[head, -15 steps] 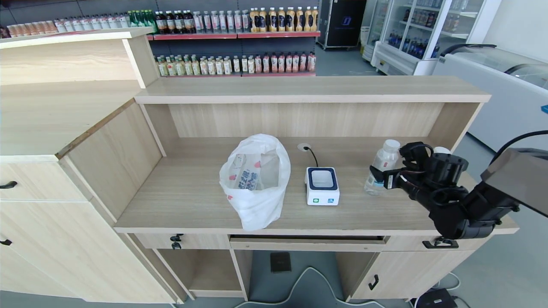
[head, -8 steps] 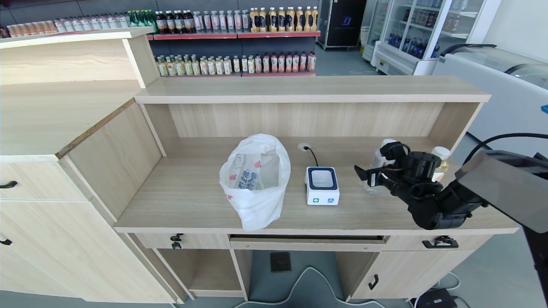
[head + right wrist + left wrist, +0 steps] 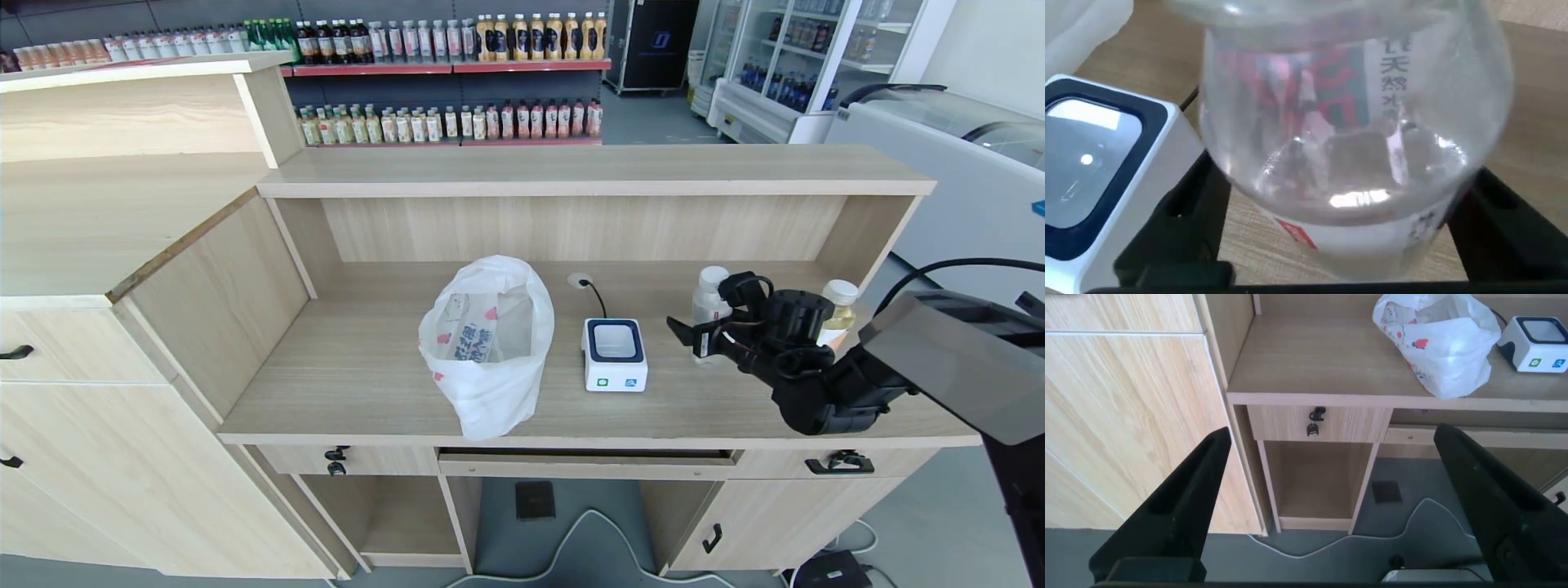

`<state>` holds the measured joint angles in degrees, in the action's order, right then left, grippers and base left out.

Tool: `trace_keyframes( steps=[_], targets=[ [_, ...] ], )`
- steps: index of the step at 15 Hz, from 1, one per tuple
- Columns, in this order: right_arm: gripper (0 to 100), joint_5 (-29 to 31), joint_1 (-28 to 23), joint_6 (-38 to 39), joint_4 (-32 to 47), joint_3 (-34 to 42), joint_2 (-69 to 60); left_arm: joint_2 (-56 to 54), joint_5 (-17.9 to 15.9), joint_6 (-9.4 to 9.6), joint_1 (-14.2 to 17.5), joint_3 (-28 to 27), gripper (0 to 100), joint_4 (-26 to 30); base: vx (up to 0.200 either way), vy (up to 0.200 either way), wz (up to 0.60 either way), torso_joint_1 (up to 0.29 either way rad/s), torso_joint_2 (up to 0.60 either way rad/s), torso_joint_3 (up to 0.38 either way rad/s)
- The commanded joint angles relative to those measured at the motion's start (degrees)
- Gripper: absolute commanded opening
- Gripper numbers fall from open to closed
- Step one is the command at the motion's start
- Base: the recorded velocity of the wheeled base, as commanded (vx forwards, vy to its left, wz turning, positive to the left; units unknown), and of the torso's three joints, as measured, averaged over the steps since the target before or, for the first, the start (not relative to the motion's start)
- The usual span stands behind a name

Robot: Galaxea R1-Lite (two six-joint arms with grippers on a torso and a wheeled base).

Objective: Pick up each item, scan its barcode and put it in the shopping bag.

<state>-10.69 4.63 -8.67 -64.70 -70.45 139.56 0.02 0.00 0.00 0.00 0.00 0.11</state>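
The right claw (image 3: 699, 332) is closing around a clear plastic white-capped bottle (image 3: 707, 302) near the white square scanner (image 3: 615, 354) on the pale wooden bench (image 3: 367, 367); the left claw (image 3: 1331, 457) is gaping wide, empty.

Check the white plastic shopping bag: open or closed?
Open: the mouth of the white plastic shopping bag gapes upward, with a printed package visible inside.

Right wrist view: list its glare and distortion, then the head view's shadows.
Right wrist view: highlights streak the clear plastic bottle, whose curved wall warps the label; the window of the white barcode scanner mirrors a bright spot. Head view: the white plastic shopping bag casts a faint shadow on the wooden counter.
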Motion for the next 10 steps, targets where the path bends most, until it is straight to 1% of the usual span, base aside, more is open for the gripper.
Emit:
trace_keyframes(
  steps=[1, 3, 5, 7, 10],
  targets=[
    [0, -0.12, -1.47, 0.05, 1.77, -1.18, -1.66, -0.02, 0.0, 0.0, 0.0, 0.0, 100, 0.07, 0.0, 0.0, 0.0, 0.0, 0.0, 0.0],
    [0, -0.03, -3.49, -0.03, 4.75, -1.27, -3.33, -0.02, 0.0, 0.0, 0.0, 0.0, 100, -0.02, 0.0, 0.0, 0.0, 0.0, 0.0, 0.0],
    [0, -0.03, -5.42, -0.21, 6.07, -1.45, -4.21, -0.02, 0.0, 0.0, 0.0, 0.0, 100, -0.02, 0.0, 0.0, 0.0, 0.0, 0.0, 0.0],
    [0, -0.03, -6.13, -0.3, 6.16, -1.62, -4.47, -0.02, 0.0, 0.0, 0.0, 0.0, 100, -0.02, 0.0, 0.0, 0.0, 0.0, 0.0, 0.0],
    [0, 0.23, -6.21, -1.0, 6.07, 0.31, -4.56, -0.02, 0.0, 0.0, 0.0, 0.0, 100, 0.07, 0.0, 0.0, 0.0, 0.0, 0.0, 0.0]
  ],
)
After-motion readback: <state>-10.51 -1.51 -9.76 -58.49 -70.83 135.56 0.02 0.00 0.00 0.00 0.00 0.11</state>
